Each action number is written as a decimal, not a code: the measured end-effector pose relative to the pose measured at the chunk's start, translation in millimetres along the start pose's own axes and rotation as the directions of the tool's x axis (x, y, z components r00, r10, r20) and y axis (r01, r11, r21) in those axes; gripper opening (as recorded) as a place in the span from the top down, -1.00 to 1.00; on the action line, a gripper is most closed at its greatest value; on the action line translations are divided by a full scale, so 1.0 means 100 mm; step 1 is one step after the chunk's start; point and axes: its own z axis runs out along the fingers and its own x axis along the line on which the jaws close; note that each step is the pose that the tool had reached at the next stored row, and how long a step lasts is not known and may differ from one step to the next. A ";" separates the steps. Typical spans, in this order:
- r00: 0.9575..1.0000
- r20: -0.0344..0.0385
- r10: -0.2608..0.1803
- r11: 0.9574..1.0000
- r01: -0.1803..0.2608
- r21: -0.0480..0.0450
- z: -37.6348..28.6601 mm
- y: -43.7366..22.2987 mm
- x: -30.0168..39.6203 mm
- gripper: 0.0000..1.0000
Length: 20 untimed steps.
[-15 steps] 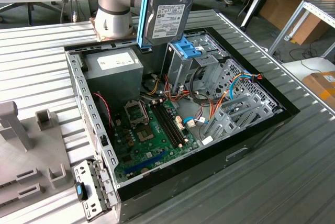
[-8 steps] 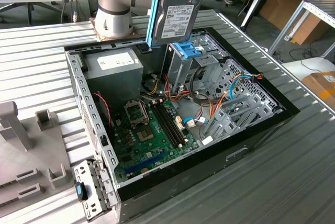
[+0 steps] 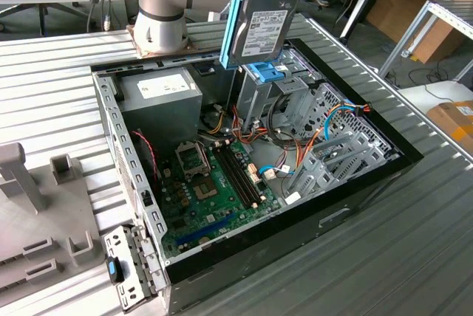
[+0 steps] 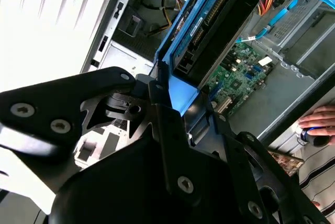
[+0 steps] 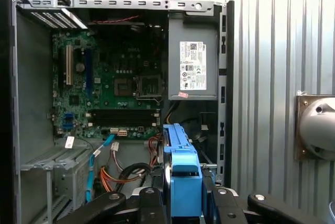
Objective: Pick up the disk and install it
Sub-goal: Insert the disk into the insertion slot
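Above the case (image 3: 355,194), gripper (image 5: 183,199) holds disk (image 3: 267,28) upright.

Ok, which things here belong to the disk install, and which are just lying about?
Job: disk, held upright by the end effector; drive cage below it; open computer case.
Lying about: power supply; grey fixture outside the case; a person's hand.

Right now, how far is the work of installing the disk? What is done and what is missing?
Done: the disk is picked up; it hangs upright over the open computer case. In hand: the gripper is shut on the disk. Left: the installing. The disk's lower edge is above the metal cage with the blue latch, not yet inside it.
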 end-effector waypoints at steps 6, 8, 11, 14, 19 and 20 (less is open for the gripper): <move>1.000 0.000 0.001 1.000 -0.001 0.000 0.014 -0.142 0.134 0.27; 1.000 0.000 0.002 1.000 -0.002 0.000 0.020 -0.190 0.180 0.27; 1.000 0.000 0.002 1.000 -0.002 0.000 0.024 -0.230 0.215 0.27; 1.000 0.000 0.003 1.000 -0.003 0.000 0.029 -0.267 0.244 0.27; 1.000 0.000 0.003 1.000 -0.003 0.000 0.040 -0.343 0.312 0.27; 1.000 0.000 0.004 1.000 -0.004 0.000 0.043 -0.366 0.337 0.27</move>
